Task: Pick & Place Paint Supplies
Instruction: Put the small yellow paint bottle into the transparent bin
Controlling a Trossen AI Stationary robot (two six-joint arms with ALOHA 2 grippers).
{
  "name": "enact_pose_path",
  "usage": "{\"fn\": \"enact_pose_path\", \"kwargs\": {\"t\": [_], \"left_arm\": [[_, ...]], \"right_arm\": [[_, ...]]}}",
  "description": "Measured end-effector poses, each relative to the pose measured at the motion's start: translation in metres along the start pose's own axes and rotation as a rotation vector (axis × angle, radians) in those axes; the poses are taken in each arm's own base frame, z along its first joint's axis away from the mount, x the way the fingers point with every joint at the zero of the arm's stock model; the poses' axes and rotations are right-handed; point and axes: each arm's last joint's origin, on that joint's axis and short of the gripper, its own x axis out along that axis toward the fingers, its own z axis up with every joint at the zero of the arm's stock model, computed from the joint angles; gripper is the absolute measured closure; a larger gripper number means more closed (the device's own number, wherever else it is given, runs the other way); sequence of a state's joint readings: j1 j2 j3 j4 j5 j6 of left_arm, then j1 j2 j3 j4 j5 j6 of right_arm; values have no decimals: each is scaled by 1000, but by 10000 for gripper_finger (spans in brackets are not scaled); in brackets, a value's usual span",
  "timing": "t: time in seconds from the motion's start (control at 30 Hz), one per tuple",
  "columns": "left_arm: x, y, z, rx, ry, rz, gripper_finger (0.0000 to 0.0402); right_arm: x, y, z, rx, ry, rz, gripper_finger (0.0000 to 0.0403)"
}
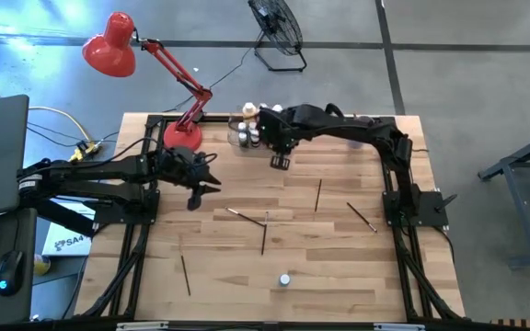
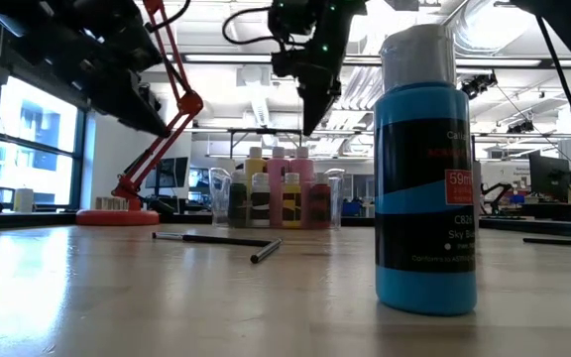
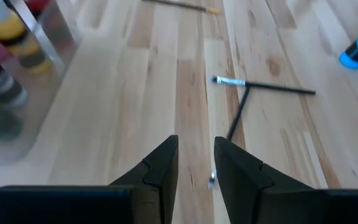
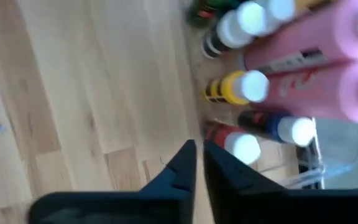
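High view is showing the right gripper [image 1: 281,163] hanging just in front of the clear bin [image 1: 240,138] at the table's far edge, fingers nearly together, holding nothing. Right wrist view is confirming it: narrow gap between the two dark fingers, nothing in it, bin right ahead with pink bottles [image 4: 328,56] and small white-capped bottles [image 4: 241,87] packed inside. Left gripper [image 1: 208,180] is hovering over the left-centre of the table near the red lamp base [image 1: 181,136], fingers partly apart with bare wood showing through the gap, gripping nothing.

Supplies remaining loose on the wood: one small blue bottle [image 1: 284,279] standing upright near the front edge, well apart from both grippers, looming close in the low view [image 2: 426,174]. Brushes are lying scattered: two crossing at the centre [image 1: 263,230], one front-left [image 1: 186,274], one right of centre [image 1: 318,195], one further right [image 1: 362,217]. Low view is showing the bin at the back with yellow and pink bottles in it [image 2: 281,193].
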State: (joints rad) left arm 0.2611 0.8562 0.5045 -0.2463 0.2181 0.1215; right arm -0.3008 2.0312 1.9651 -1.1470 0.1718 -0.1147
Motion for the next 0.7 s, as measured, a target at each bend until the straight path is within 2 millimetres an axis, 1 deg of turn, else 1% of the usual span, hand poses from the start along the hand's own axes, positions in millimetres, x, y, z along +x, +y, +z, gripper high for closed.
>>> {"fn": "enact_pose_path", "kwargs": {"t": [0.03,0.13,0.2,0.27,0.47,0.53,0.63,0.7], "left_arm": [[0,0,1,3,-14,6,300],[0,1,4,10,-42,31,300],[0,2,5,10,-44,52,300],[0,2,5,11,-47,60,300],[0,2,3,-8,-30,58,300],[0,2,3,-15,-27,57,300],[0,2,3,-15,-26,57,300],[0,2,3,-15,-26,57,300]], "right_arm": [[0,4,1,-31,-3,0,390],[-2,12,2,-132,-16,44,398],[-1,11,3,-147,-43,110,400],[0,4,5,-131,-72,143,399],[5,-27,5,-49,-115,116,400],[5,-31,6,-46,-132,116,400],[5,-30,10,-72,-168,118,400],[4,-29,12,-75,-198,151,400]]}}
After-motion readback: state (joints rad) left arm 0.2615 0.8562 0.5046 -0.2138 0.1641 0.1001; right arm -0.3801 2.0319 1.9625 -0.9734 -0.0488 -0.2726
